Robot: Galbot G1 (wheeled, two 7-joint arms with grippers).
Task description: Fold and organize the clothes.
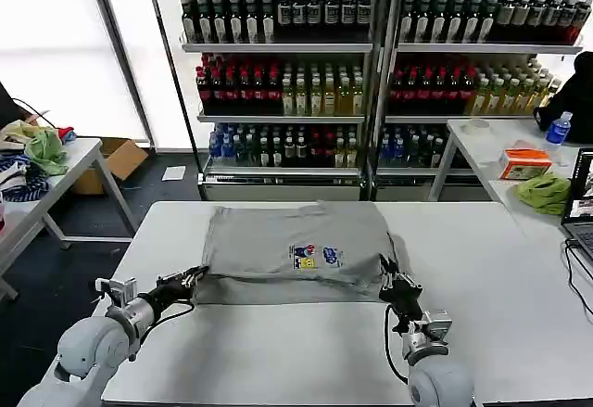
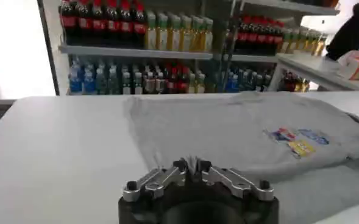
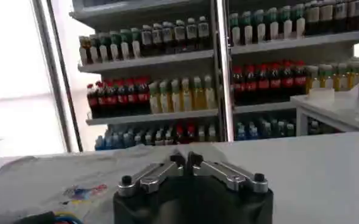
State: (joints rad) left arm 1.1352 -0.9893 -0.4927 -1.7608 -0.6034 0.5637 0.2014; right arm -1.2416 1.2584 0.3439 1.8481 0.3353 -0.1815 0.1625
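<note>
While both sets of jaws look clenched, each seems to be pinching a near corner of the grey shirt (image 1: 296, 249): the left gripper (image 1: 196, 277) has its tips closed together on the hem at the shirt's near left corner, and the right gripper (image 1: 387, 273) is shut on the fabric at the near right corner. From the left wrist view the tips of the left gripper (image 2: 192, 165) meet right at the cloth's edge, and the right gripper (image 3: 186, 160) likewise shows its tips pressed together with pale fabric just beyond them. The shirt lies spread flat in the middle of the white tabletop (image 1: 482, 314), already folded once into a wide band, its small multicoloured print (image 1: 315, 257) facing up near the front edge. I'd judge a forward fold comes next, carrying the near edge toward the far side of the shirt. The risk is a thin pinch: if either side has caught only the top layer, that corner could slip free mid-lift and the fold would land skewed or bunched. Uneven travel of the two arms would twist the band too.
</note>
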